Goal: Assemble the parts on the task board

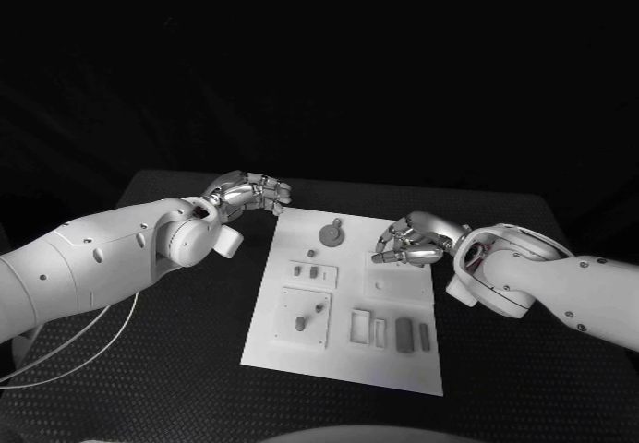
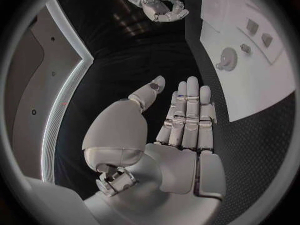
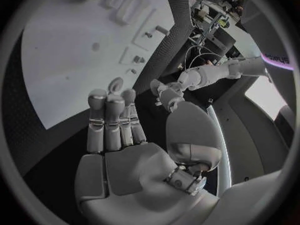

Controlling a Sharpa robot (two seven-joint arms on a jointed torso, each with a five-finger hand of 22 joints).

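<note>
The black table (image 1: 160, 369) takes up the lower half of the head view, and the white board (image 1: 400, 360) lies at its centre, running from upper middle down toward the lower right. Bare tabletop shows along both long edges of the board, so either arm has room to come in from the side.

The left hand (image 1: 250, 194) hangs at the upper left, just off the board's far corner. In the left wrist view its fingers (image 2: 187, 110) lie straight and side by side with nothing in them, so it looks open and parked out of the way.

The right hand (image 1: 415, 242) sits over the board's upper right area. In the right wrist view its fingers (image 3: 111, 117) are extended and the palm is bare; it holds nothing, probably poised to reach.

The small parts rest on the board: a gear (image 1: 331, 233) near the top, a peg (image 1: 301, 322) in the lower-left plate, and bars (image 1: 403, 332) lower right.
</note>
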